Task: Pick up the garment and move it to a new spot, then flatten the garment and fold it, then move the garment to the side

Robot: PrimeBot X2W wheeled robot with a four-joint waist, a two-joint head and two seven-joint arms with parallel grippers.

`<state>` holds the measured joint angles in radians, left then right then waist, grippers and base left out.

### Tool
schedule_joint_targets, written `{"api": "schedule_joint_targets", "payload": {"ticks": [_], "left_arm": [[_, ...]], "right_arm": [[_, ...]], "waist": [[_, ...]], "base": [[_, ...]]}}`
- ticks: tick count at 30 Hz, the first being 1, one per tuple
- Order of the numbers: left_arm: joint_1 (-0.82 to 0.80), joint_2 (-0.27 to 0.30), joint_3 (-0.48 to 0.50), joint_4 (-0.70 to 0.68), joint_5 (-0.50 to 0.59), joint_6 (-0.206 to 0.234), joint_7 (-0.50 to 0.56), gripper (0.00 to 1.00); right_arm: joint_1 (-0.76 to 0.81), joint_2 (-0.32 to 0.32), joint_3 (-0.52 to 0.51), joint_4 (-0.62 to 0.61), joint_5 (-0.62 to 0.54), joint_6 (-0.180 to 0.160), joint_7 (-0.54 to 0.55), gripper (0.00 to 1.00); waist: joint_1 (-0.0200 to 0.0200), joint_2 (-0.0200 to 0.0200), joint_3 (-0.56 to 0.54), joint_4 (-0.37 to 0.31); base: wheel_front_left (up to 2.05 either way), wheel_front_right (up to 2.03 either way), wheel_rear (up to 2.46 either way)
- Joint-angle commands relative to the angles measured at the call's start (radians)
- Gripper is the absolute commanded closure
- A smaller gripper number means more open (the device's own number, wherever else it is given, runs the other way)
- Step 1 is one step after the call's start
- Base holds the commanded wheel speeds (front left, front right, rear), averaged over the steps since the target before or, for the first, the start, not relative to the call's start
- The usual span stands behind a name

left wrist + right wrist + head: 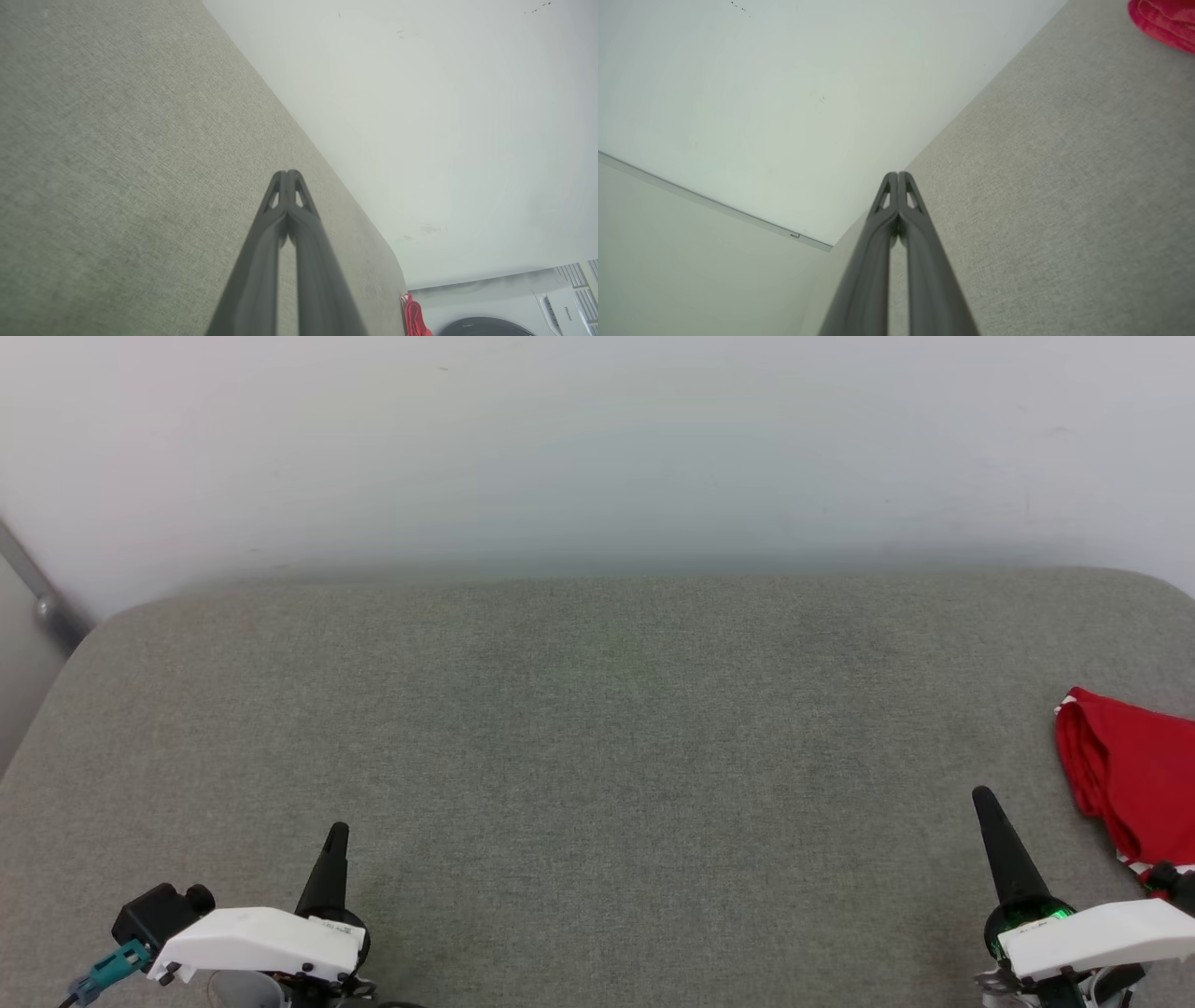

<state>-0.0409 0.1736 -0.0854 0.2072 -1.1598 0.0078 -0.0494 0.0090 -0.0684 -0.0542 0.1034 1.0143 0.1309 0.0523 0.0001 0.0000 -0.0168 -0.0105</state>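
Garment (1134, 775): folded red cloth, right edge of grey fabric surface (597, 709). Likely light, limp; pinch a fold. Left gripper (337, 833), right gripper (982, 798): closed, empty.

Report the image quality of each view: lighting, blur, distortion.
Head view: even, soft light, no glare; the garment is cut off at the right edge. Left wrist view: picture tilted, the left claw blurred near the lens. Right wrist view: the right claw equally soft, the garment looks pinkish at the top corner.
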Motion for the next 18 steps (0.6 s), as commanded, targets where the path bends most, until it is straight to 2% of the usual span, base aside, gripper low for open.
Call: {"api": "schedule_joint_targets", "payload": {"ticks": [1, 18], "left_arm": [[-0.025, -0.004, 0.017, -0.004, -0.029, -0.011, 0.01, 1.0], [-0.039, -0.038, 0.068, 0.008, -0.157, -0.05, 0.053, 1.0]], "right_arm": [[-0.029, -0.007, -0.004, 0.001, 0.04, 0.0, 0.003, 1.0], [-0.056, -0.005, -0.013, 0.043, 0.21, 0.0, 0.015, 1.0]], "waist": [[-0.0001, 0.0, 0.001, 0.0], [-0.0001, 0.0, 0.005, 0.003]], "base": [[0.0, 0.0, 0.0], [0.0, 0.0, 0.0]]}}
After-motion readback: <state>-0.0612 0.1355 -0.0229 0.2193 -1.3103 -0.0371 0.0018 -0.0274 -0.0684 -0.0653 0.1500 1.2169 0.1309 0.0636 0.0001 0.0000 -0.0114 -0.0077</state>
